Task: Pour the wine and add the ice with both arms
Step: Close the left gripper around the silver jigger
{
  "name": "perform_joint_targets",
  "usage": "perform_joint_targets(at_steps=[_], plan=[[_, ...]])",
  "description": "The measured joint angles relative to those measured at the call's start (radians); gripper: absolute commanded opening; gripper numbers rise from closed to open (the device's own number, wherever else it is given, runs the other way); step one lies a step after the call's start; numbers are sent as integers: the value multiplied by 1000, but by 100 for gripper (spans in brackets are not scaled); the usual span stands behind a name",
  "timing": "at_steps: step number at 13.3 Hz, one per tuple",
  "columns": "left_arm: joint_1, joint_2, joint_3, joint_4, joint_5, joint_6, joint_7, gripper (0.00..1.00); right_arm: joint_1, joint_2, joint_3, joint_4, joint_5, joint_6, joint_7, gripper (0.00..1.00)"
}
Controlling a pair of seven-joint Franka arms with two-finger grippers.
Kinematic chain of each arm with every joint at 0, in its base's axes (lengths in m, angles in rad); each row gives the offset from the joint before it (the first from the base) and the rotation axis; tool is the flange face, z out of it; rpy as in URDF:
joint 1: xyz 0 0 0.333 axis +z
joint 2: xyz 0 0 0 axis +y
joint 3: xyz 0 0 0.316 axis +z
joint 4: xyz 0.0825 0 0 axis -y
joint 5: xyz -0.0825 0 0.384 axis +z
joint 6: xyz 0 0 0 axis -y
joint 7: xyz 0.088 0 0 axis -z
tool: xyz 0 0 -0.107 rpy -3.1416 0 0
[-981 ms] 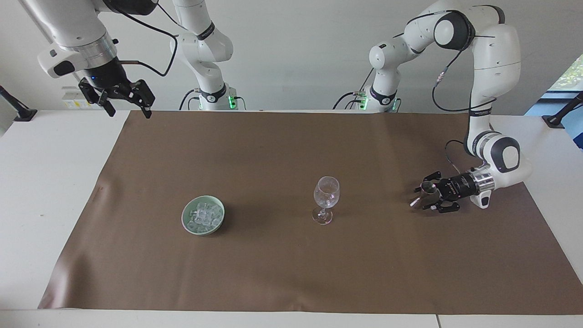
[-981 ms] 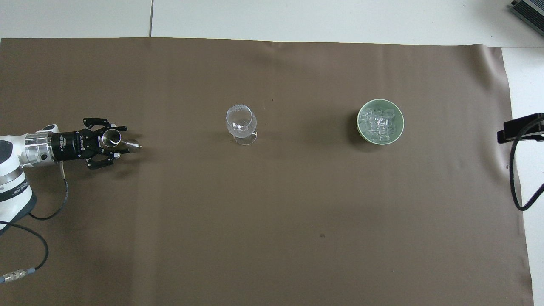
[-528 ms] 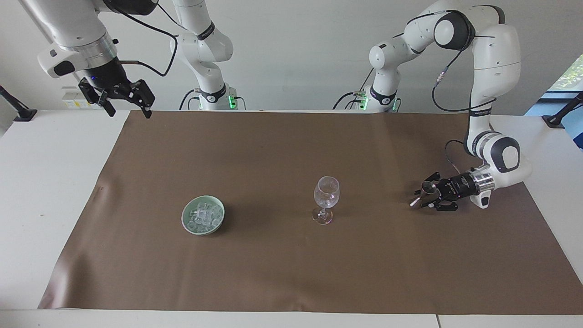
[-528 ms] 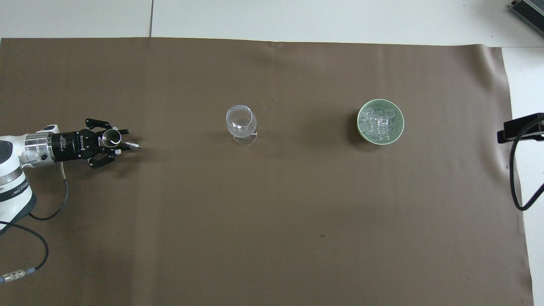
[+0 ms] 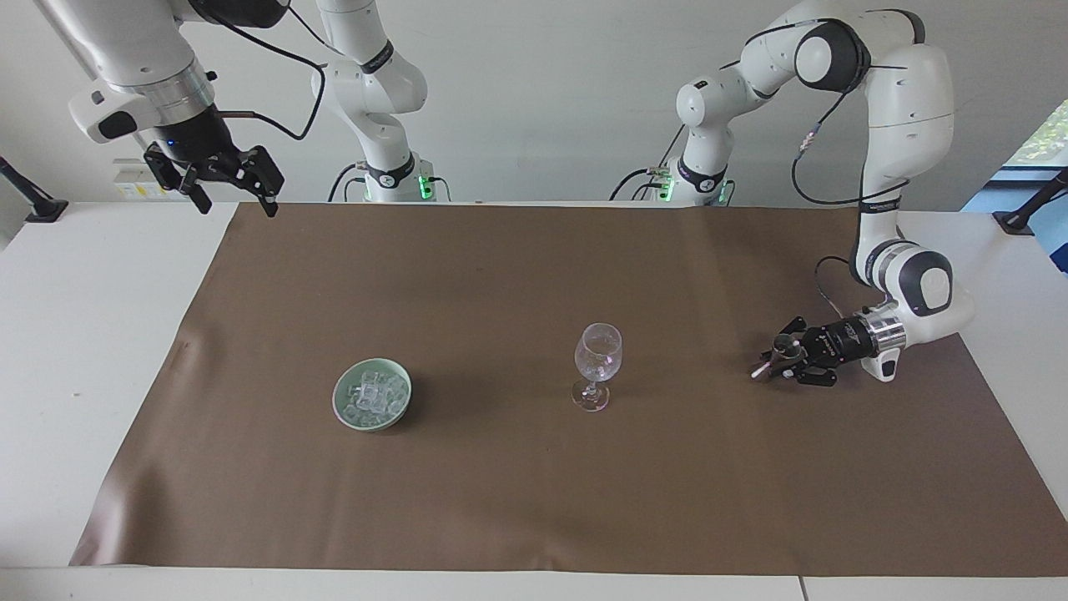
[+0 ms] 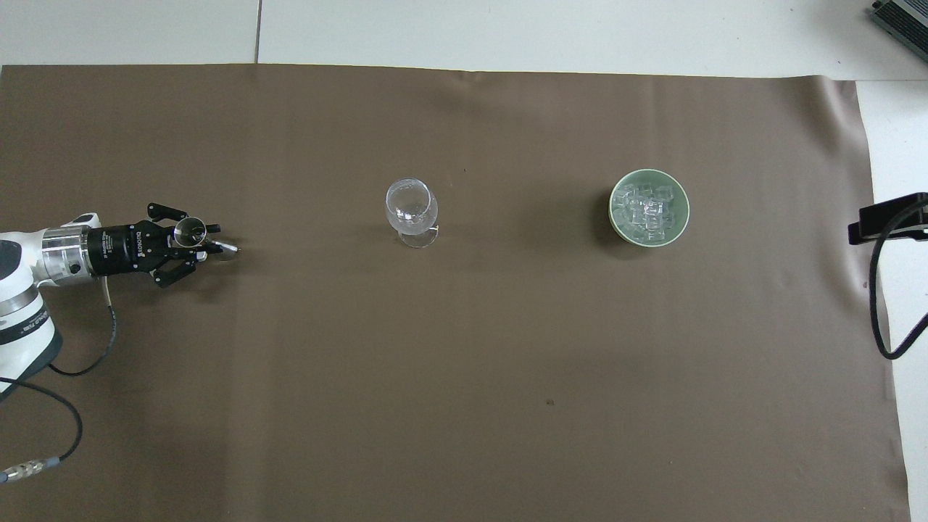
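Note:
A clear stemmed wine glass (image 5: 597, 359) stands upright mid-cloth; it also shows in the overhead view (image 6: 412, 208). A pale green bowl (image 5: 340, 399) toward the right arm's end holds a pile of clear ice (image 5: 374, 392); bowl (image 6: 613, 212) and ice (image 6: 647, 212) show from above too. My left gripper (image 5: 780, 362) lies low and level at the left arm's end, closing on a small metal cup (image 5: 783, 343) with a thin handle; gripper (image 6: 199, 243) and cup (image 6: 190, 231) show from above. My right gripper (image 5: 232, 184) hangs open and empty, high over the table's corner by the robots.
A brown cloth (image 5: 534, 501) covers most of the white table (image 5: 83, 334). A black clamp (image 5: 33, 204) sits at the right arm's end and another (image 5: 1022, 213) at the left arm's end. A black cable loops at the overhead view's edge (image 6: 881, 290).
The left gripper's fingers have drawn in around the small metal cup, which has shifted slightly. The right arm, glass and bowl have not moved.

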Motion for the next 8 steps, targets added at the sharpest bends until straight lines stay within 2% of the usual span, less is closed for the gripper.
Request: perform_joint_targets(at_steps=[7,8], plan=[[0,0,0,-2,-1,0,0,1,0,0,0,0,0,0,0,100],[0,0,0,-2,-1,0,0,0,0,0,0,0,0,0,0,100]])
